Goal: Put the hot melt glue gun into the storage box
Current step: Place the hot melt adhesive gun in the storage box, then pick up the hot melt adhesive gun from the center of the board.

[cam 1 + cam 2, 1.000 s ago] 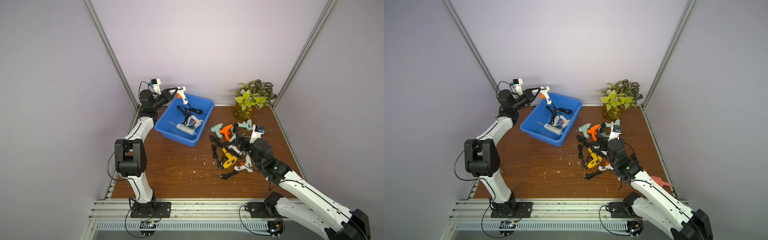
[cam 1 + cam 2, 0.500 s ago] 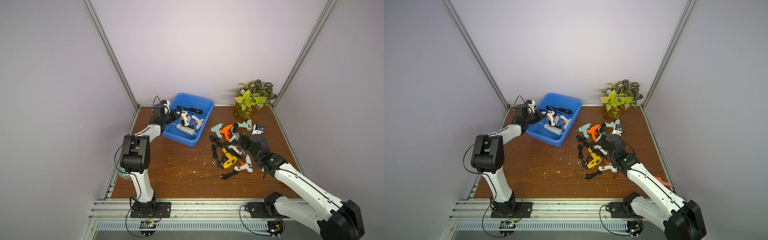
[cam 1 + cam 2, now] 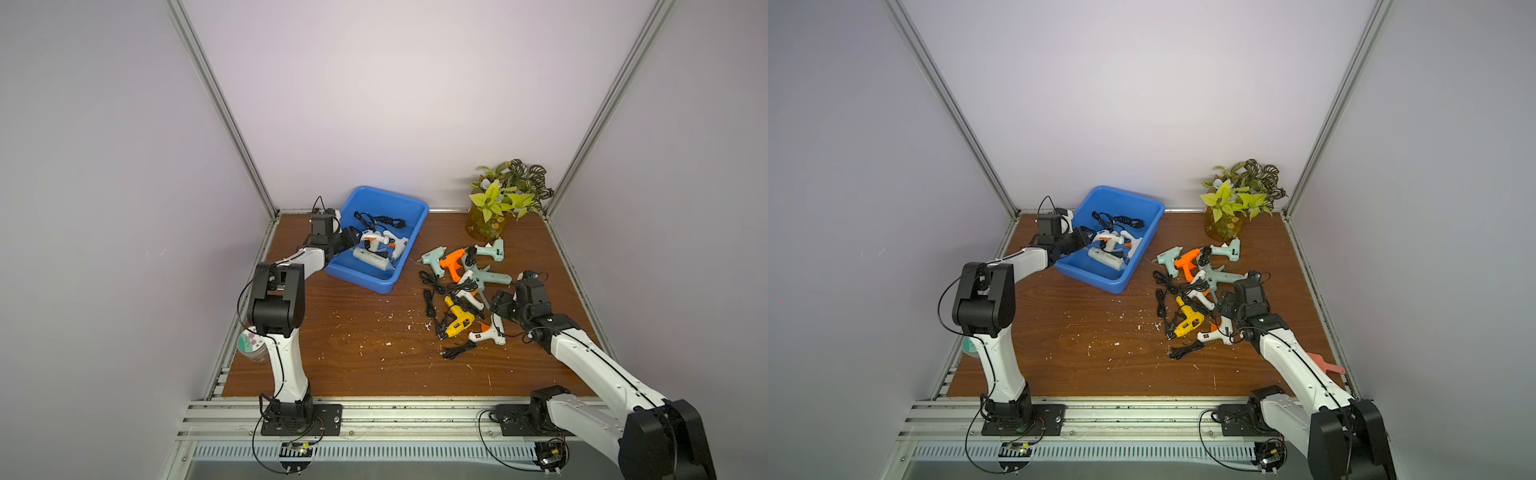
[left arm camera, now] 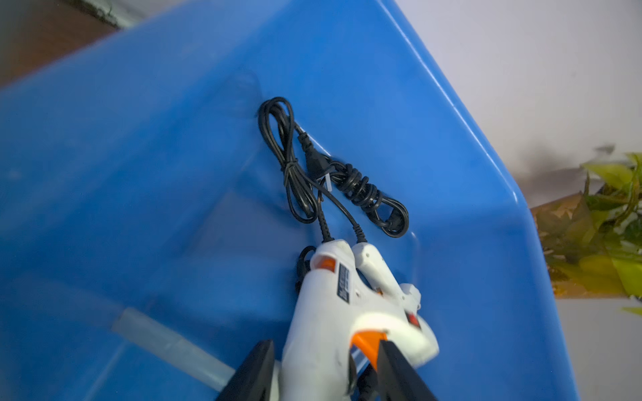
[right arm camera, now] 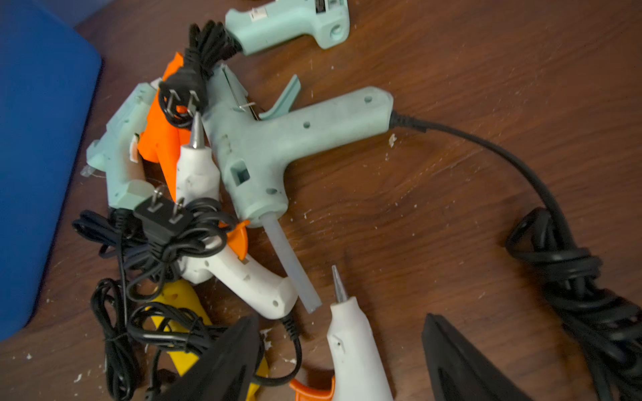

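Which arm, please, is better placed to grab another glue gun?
Probably right: the right gripper hangs open around a white plastic glue gun; the left gripper is at the blue plastic storage box.

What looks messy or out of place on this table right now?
White crumbs litter the brown wooden tabletop, probably dried glue. The bright blue plastic storage box sits skewed to the table's edges, and the loose glue guns beside it lie heaped with tangled black cords.
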`<state>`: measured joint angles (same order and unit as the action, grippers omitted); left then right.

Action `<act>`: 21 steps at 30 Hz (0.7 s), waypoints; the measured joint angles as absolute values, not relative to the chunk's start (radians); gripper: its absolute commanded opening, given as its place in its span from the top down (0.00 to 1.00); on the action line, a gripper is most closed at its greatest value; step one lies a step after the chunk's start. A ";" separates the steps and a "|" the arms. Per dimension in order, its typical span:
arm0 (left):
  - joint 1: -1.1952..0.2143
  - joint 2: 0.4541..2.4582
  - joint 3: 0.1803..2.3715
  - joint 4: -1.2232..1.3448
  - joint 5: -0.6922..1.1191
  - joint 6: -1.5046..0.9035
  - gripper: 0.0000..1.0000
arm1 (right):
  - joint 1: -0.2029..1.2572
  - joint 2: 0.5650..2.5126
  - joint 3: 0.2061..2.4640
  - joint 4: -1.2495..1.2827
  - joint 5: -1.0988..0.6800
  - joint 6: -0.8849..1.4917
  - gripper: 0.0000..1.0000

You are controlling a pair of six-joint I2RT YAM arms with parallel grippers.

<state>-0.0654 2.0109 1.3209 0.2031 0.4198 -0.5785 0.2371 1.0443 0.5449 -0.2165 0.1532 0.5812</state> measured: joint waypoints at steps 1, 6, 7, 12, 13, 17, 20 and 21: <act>-0.066 2.008 1.321 0.195 0.403 -0.568 0.35 | 0.231 1.046 0.543 -0.223 0.142 0.579 0.21; -0.067 1.935 1.309 0.128 0.301 -0.533 0.20 | 0.206 1.062 0.543 -0.239 0.098 0.565 0.25; -0.067 1.905 1.308 0.112 0.279 -0.524 0.15 | 0.203 1.066 0.542 -0.242 0.096 0.562 0.26; -0.067 1.747 1.276 0.097 0.212 -0.508 0.01 | 0.192 1.090 0.535 -0.254 0.074 0.546 0.28; -0.067 1.714 1.267 0.097 0.207 -0.508 0.01 | 0.188 1.096 0.532 -0.255 0.071 0.542 0.29; -0.067 1.605 1.213 0.110 0.225 -0.512 0.01 | 0.186 1.130 0.528 -0.261 0.057 0.532 0.32; -0.067 1.522 1.124 0.143 0.272 -0.533 0.01 | 0.183 1.150 0.528 -0.263 0.045 0.522 0.34; -0.067 1.493 1.088 0.156 0.289 -0.544 0.01 | 0.183 1.156 0.527 -0.263 0.043 0.519 0.36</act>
